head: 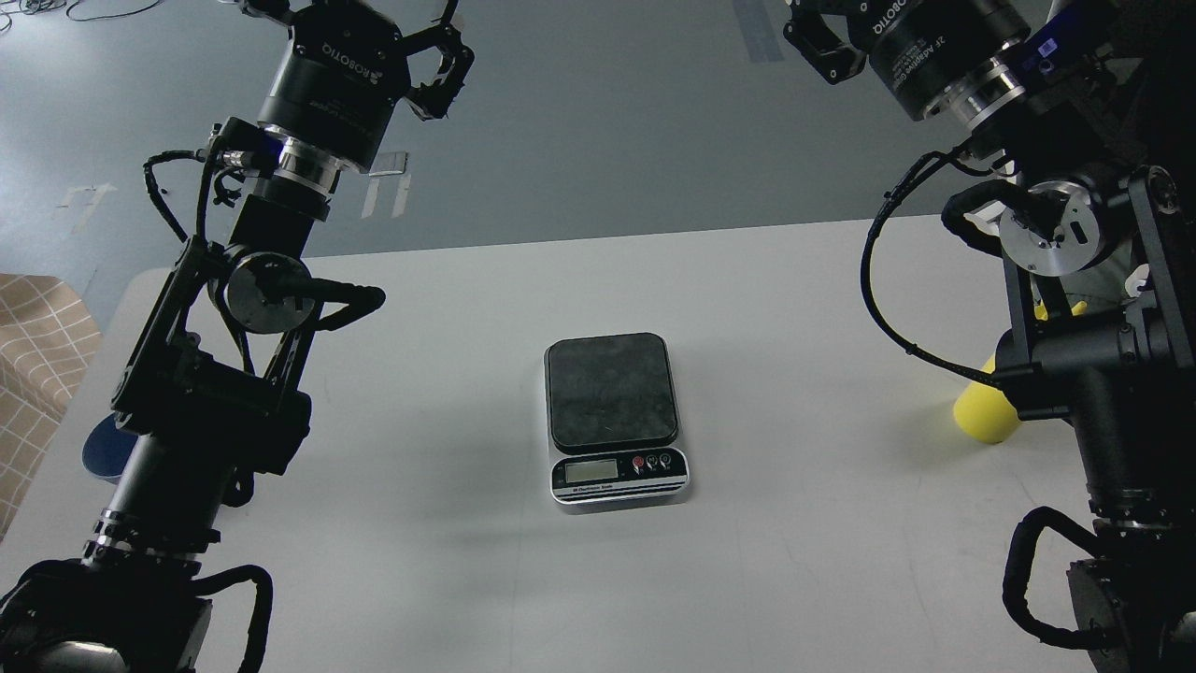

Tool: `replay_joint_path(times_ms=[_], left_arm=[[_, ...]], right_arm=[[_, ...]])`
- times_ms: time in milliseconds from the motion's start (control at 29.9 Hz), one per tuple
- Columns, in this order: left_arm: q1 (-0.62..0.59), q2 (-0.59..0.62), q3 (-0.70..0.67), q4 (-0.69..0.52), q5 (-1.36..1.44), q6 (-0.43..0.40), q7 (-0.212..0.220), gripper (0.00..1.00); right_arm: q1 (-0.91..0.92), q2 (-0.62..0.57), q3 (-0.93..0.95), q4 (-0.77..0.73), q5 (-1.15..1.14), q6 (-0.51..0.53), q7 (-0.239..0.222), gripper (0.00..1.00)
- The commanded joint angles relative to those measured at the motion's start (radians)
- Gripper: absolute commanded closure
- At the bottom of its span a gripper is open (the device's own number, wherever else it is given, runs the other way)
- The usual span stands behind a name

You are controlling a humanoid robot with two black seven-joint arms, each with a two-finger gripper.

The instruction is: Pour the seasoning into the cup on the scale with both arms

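The scale (pixel 612 411) sits at the middle of the white table (pixel 794 542) with its dark platform bare. Only the bottom of the yellow seasoning bottle (pixel 981 418) shows at the right, behind my right arm. A sliver of the blue cup (pixel 98 451) shows at the left edge, behind my left arm. My left gripper (pixel 374 19) is raised high at the top left, over the floor beyond the table, fingers spread and empty. My right gripper (pixel 827 37) is raised at the top right. Its fingertips are cut off by the frame's top edge.
A beige checked cloth (pixel 37 346) lies off the table's left edge. Grey floor with tape marks (pixel 388 192) lies beyond the far edge. My arms' black cables (pixel 888 308) loop over both sides of the table.
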Motion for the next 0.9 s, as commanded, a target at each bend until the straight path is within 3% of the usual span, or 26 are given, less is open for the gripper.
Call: replay_joint_path(times_ms=[0,869], left_arm=[[0.000,0.000,0.000,-0.002,0.000,0.000,-0.003,0.01],[0.005,-0.001,0.006,-0.010,0.000,-0.006,-0.004,0.01]], right_arm=[[0.000,0.000,-0.001,-0.002,0.000,0.000,0.000,0.01],[-0.003,0.000,-0.001,-0.006,-0.001,0.000,0.000,0.01]])
